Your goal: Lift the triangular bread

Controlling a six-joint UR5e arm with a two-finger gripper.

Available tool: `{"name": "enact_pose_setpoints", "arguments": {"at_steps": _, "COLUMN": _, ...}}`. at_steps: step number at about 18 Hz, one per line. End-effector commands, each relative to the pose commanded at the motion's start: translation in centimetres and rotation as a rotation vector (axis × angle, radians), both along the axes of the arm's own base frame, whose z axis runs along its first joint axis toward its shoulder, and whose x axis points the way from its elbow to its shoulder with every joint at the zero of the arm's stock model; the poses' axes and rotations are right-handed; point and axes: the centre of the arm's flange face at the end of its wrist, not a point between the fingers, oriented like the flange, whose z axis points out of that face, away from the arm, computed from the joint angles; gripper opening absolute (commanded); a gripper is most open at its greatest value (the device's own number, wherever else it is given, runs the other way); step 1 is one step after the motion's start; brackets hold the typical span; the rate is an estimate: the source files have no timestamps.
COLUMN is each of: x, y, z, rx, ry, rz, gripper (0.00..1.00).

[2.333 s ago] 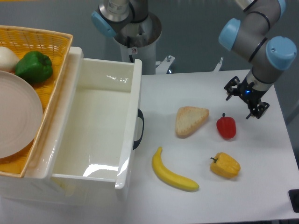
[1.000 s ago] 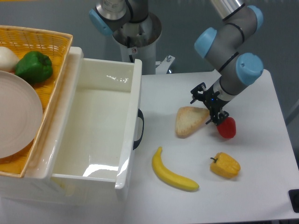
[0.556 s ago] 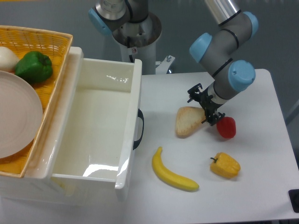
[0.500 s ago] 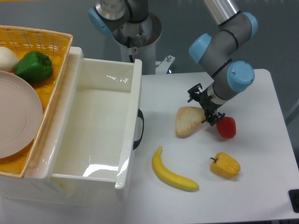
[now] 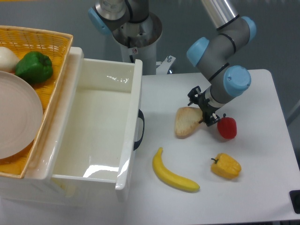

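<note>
Arm: bent down over the table's middle, wrist tilted, gripper (image 5: 203, 111) low at the right corner of the bread (image 5: 185, 122).
Gripper: fingers straddle the bread's right tip; clamped or loose, cannot tell.
Bread: lies flat on the white table (image 5: 262, 187), between the bin and the red pepper (image 5: 227, 127).
Hidden: bread's right corner covered by the fingers; plate (image 5: 16, 117) cut off at left.
Around: basket (image 5: 51, 51) with green pepper (image 5: 33, 66), white bin (image 5: 101, 122), banana (image 5: 172, 174), yellow pepper (image 5: 226, 166).
</note>
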Motion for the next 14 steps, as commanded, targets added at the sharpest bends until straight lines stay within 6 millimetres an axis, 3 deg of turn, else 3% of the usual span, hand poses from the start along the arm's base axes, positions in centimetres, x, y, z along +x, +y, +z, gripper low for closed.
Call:
{"name": "enact_pose_setpoints", "arguments": {"at_steps": 2, "x": -0.1, "y": 0.0, "z": 0.2, "rx": 0.001, "ry": 0.006, "rz": 0.003, "gripper": 0.07}}
{"name": "enact_pose_setpoints", "arguments": {"at_steps": 4, "x": -0.2, "y": 0.1, "z": 0.5, "rx": 0.002, "ry": 0.01, "rz": 0.006, "gripper": 0.0}}
{"name": "enact_pose_setpoints", "arguments": {"at_steps": 9, "x": -0.5, "y": 0.1, "z": 1.1, "rx": 0.009, "ry": 0.022, "rz": 0.008, "gripper": 0.0}}
{"name": "enact_pose_setpoints", "arguments": {"at_steps": 14, "x": -1.8, "y": 0.5, "z": 3.3, "rx": 0.032, "ry": 0.058, "rz": 0.015, "gripper": 0.0}}
